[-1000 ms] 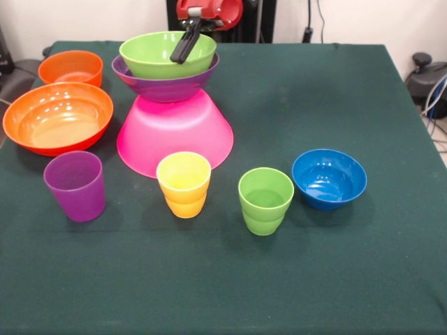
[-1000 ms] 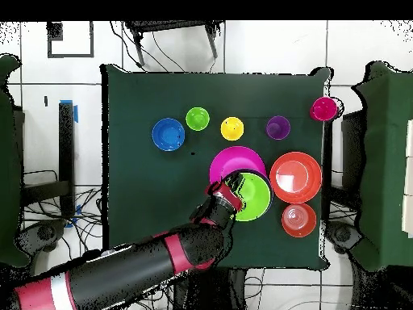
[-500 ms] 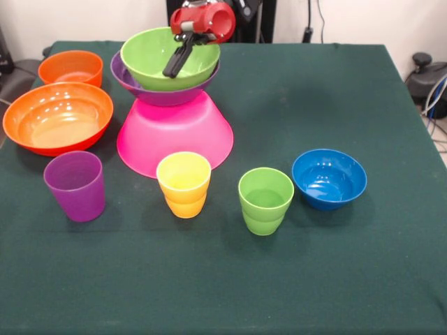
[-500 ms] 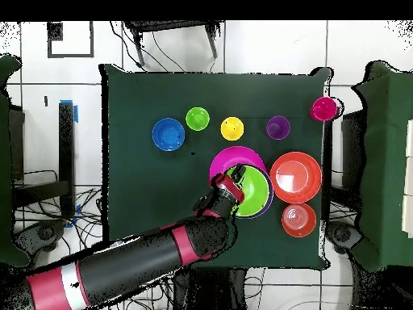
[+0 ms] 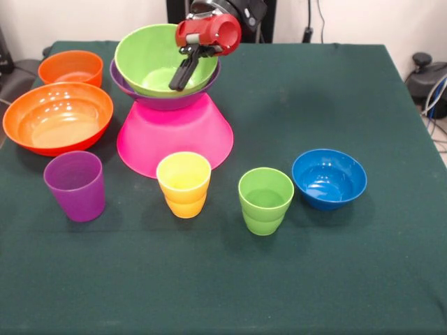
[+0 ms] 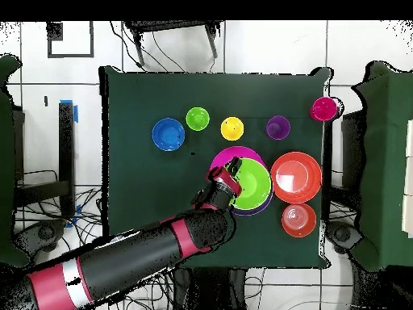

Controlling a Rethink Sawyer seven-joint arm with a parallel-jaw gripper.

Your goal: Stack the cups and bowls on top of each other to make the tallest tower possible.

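Observation:
The tower stands at the back left: an upturned pink bowl, a purple bowl on it, and a lime green bowl on top, tilted toward the camera. My gripper is shut on the green bowl's right rim; in the overhead view the gripper sits at the left edge of that bowl. In front stand a purple cup, a yellow cup and a green cup. A reddish cup stands at a table corner.
A large orange bowl and a small orange bowl sit left of the tower. A small blue bowl stands right of the green cup. My arm crosses the table edge.
My gripper has shifted toward the camera and a little lower along the green bowl's rim. The green bowl has tipped up more toward the camera on the purple bowl.

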